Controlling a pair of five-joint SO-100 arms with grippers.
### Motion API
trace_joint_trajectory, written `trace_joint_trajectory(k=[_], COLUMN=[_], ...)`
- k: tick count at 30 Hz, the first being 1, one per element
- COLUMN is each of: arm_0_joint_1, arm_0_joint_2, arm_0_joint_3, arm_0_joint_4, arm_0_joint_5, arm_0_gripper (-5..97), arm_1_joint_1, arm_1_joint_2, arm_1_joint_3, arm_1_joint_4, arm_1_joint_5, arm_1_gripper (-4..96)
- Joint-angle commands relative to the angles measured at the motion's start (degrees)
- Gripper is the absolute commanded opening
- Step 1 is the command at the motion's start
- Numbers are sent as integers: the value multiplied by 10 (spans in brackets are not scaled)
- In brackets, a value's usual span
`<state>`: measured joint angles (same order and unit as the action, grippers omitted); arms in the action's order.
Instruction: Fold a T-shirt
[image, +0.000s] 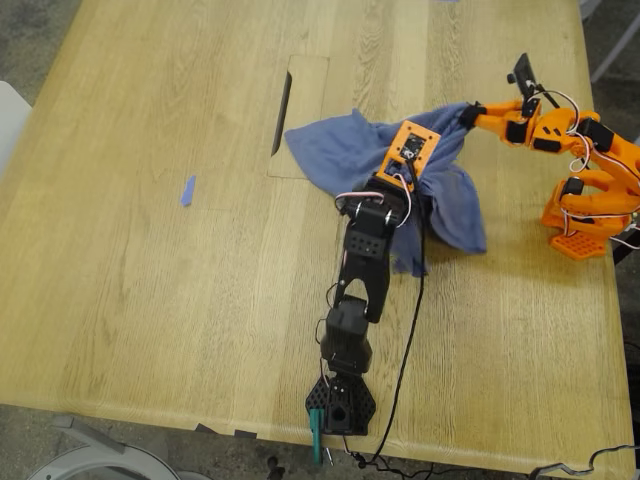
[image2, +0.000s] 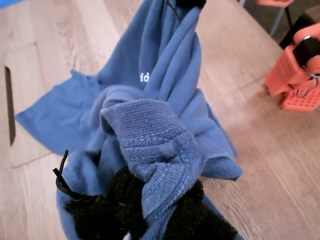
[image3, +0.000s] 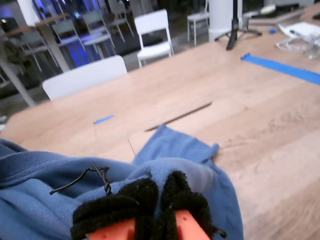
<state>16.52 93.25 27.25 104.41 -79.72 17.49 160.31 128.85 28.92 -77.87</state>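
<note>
T-shirt (image: 350, 150), blue, bunched mid-table (image: 150, 300) beside a slot; bare wood lies wide toward the exterior view's left. My first gripper (image2: 150, 210) pinches its ribbed hem; my second gripper (image3: 160, 200) clamps another fold, cloth lifted between them.

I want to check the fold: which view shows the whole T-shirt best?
The exterior view: the whole T-shirt lies bunched on the table, held up at two points. The first wrist view shows a ribbed edge in closed jaws. The second wrist view shows one corner and folds.
</note>
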Motion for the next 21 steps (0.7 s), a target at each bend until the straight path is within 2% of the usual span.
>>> trace_joint_trajectory(k=[1,21], arm_0_joint_1=[-9,16], arm_0_joint_2=[109,129], arm_0_joint_3=[-17,-126], arm_0_joint_4=[0,-40], arm_0_joint_5=[2,52], arm_0_gripper=[0,0], arm_1_joint_1=[8,-73], arm_1_joint_2=[18,50], arm_1_joint_3=[-48,-53], arm_1_joint_4=[-40,-217], arm_1_joint_5=[-4,-16], arm_1_gripper=[1,1])
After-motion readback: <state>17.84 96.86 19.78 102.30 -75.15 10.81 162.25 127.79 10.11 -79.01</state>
